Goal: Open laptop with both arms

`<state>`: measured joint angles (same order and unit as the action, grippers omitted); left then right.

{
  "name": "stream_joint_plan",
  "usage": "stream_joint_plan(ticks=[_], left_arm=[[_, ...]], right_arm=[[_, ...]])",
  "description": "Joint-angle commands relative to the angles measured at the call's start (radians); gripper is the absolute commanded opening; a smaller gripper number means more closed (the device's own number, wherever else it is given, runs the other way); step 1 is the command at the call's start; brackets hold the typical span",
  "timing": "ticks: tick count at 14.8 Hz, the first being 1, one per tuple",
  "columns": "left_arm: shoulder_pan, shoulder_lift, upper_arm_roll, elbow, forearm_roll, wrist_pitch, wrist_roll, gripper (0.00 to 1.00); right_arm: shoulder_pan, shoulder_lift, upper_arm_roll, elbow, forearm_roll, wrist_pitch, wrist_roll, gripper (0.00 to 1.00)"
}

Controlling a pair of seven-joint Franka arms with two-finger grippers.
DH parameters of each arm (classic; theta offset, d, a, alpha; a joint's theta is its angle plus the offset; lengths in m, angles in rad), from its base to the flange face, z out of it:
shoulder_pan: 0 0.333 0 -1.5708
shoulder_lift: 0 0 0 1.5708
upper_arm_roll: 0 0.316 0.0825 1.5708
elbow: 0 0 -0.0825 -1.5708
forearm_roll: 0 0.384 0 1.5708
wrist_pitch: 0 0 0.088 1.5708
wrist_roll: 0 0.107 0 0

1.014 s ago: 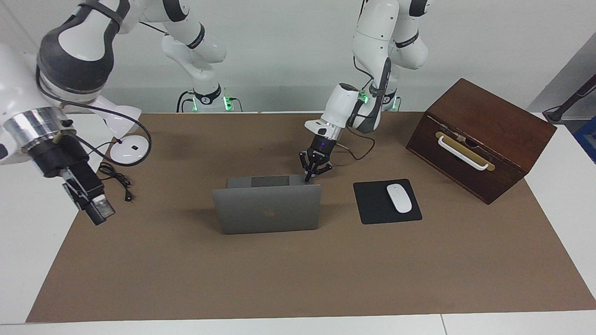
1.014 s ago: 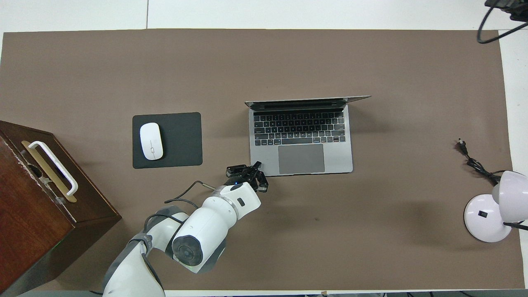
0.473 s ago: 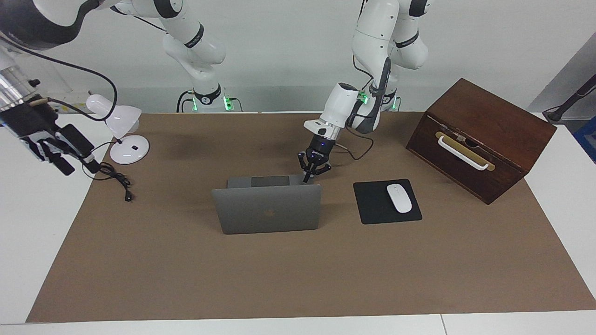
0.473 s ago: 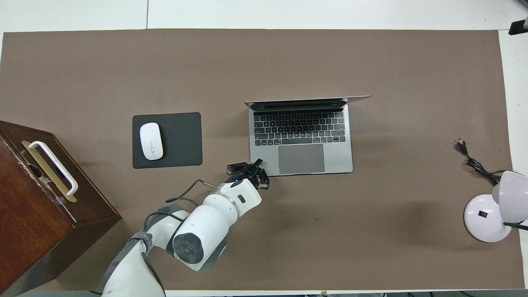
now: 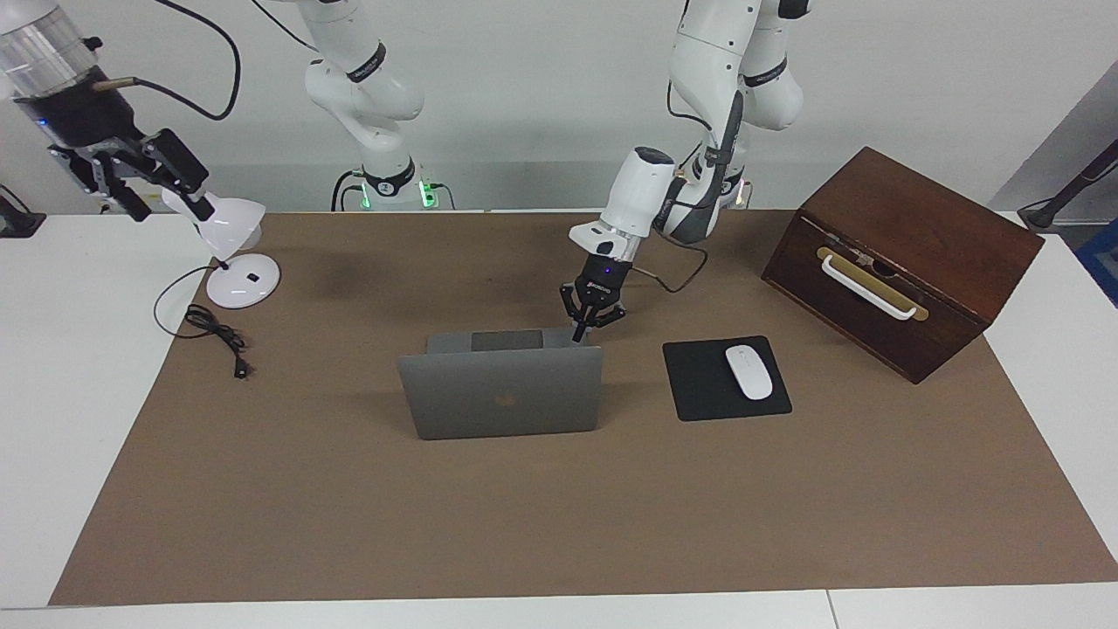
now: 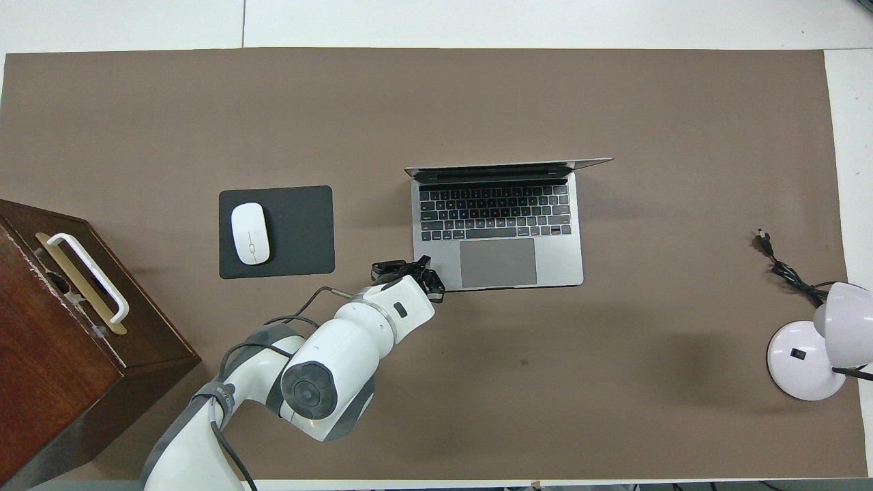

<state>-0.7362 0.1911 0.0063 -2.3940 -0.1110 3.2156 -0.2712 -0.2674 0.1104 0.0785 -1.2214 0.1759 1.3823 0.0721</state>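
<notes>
Brown matting covered the tabletop (image 5: 262,489). Going by the facing view, the right claw (image 5: 131,179) hung raised over the white lamp (image 5: 229,253), holding nothing; it was fully open. At mid-table stood the laptop (image 5: 502,393), lid upright, keyboard toward the robots, long axis running between the arms' ends. The left claw (image 5: 587,320), fingers closed, sat at the base's corner nearest that arm. A wooden box (image 5: 900,258) stood closed.

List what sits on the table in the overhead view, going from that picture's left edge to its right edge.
wooden box → white mouse on the mouse pad → left gripper → laptop → lamp cord → desk lamp
</notes>
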Motion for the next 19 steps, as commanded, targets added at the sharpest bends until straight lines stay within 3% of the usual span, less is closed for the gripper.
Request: stream_joint_plan(ticks=[1,5,9,14,19], left_arm=[[0.012,-0.038,0.000,0.047,-0.019,-0.141,0.015,0.00],[0.055,-0.097,0.001,0.160,-0.018,-0.448,0.050,0.00],[0.090,-0.128,0.003,0.208,-0.018,-0.609,0.116,0.00],[0.152,-0.176,0.003,0.248,-0.018,-0.802,0.191,0.00],[0.214,-0.248,0.003,0.305,-0.018,-0.996,0.244,0.00]], right_arm=[[0.005,-0.164,0.007,-0.240,-0.021,0.023,0.035,1.00],[0.063,-0.268,0.007,-0.393,-0.021,0.090,0.089,1.00],[0.132,-0.336,0.009,-0.493,-0.021,0.177,0.127,1.00],[0.220,-0.327,0.009,-0.487,-0.074,0.276,0.129,1.00],[0.223,-0.311,0.009,-0.455,-0.134,0.253,0.058,1.00]])
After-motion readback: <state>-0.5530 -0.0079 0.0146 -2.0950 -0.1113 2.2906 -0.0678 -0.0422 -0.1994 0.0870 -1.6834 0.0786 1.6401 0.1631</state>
